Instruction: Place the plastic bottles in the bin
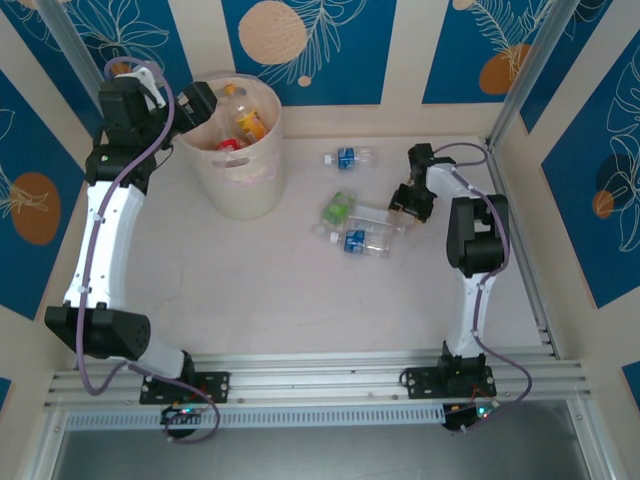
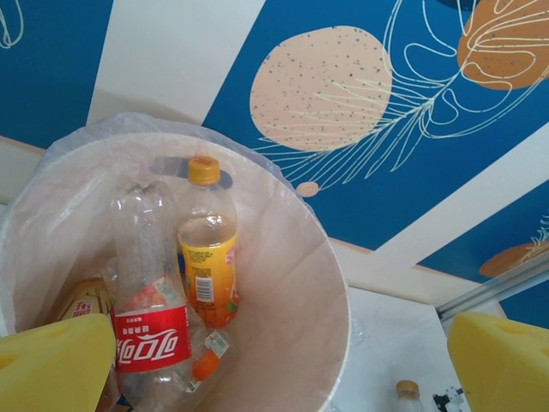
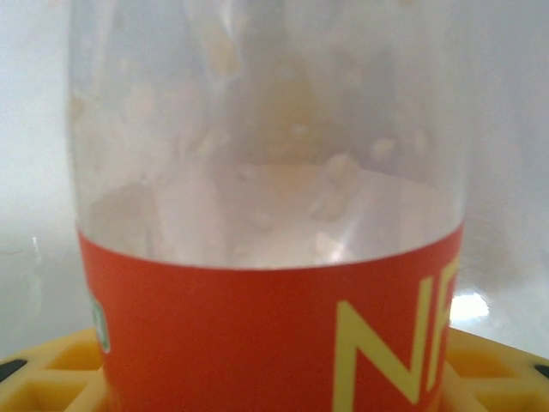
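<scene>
The bin [image 1: 243,172], a tall pale translucent tub, stands at the back left with several plastic bottles inside. Among them, in the left wrist view, are an orange-labelled one [image 2: 206,257] and a red-labelled one [image 2: 153,343]. My left gripper [image 1: 196,104] hangs open over the bin's rim [image 2: 339,292], its yellow fingers [image 2: 51,365] empty. My right gripper [image 1: 408,203] is low at the right of the table. Its yellow fingers [image 3: 43,382] are shut on a clear bottle with an orange-red label [image 3: 257,326]. Beside it lie a green-labelled bottle [image 1: 340,209] and a blue-labelled one [image 1: 355,241].
Another blue-labelled bottle [image 1: 347,157] lies alone farther back, near the rear wall. A clear bottle [image 1: 378,221] rests between the green one and my right gripper. A tan-capped bottle [image 2: 408,395] shows past the bin. Patterned walls enclose the table on three sides.
</scene>
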